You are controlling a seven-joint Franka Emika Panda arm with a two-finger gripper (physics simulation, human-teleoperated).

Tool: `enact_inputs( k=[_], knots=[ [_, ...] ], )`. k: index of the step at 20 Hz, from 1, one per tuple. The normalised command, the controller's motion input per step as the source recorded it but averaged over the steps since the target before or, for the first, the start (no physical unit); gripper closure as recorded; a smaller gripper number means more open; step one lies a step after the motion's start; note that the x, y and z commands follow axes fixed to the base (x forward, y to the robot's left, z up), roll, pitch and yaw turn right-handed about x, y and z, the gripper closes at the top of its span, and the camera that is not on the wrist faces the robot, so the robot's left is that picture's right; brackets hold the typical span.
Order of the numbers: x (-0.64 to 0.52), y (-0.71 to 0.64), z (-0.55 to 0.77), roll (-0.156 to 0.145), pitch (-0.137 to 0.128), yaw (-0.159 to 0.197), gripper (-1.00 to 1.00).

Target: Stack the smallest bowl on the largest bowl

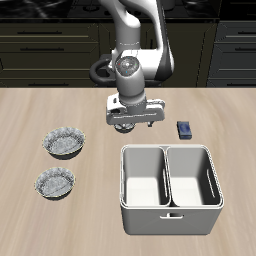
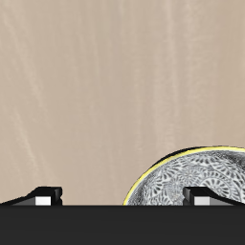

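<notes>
The largest bowl (image 1: 65, 142), grey-silver with dark fluted sides, sits on the table toward the side away from the caddy. My gripper (image 1: 130, 124) hangs low over the table's middle, apart from that bowl. In the wrist view the gripper (image 2: 127, 197) is open, with its fingertips (image 2: 43, 196) wide apart. A small grey-silver bowl with a pale rim, the smallest bowl (image 2: 196, 180), lies on the table right below, close to one fingertip and partly between the two. In the exterior view the hand hides most of this bowl.
A paler, shallower grey bowl (image 1: 55, 183) lies nearer the front edge than the largest bowl. A white two-compartment caddy (image 1: 170, 205) stands at the front. A small dark blue object (image 1: 185, 128) lies beside my gripper.
</notes>
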Motion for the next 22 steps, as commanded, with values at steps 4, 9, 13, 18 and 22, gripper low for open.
enact_inputs(
  k=[4, 9, 13, 18, 22],
  knots=[
    [-0.02, -0.07, -0.05, 0.021, 0.008, -0.036, 1.00],
    [-0.03, -0.06, 0.07, 0.003, -0.012, -0.005, 1.00],
    [0.02, -0.09, 0.09, -0.009, -0.011, -0.016, 1.00],
    [0.02, -0.10, 0.10, -0.008, -0.012, 0.000, 1.00],
    [0.06, -0.18, 0.37, -0.020, -0.044, 0.007, 1.00]
  ],
)
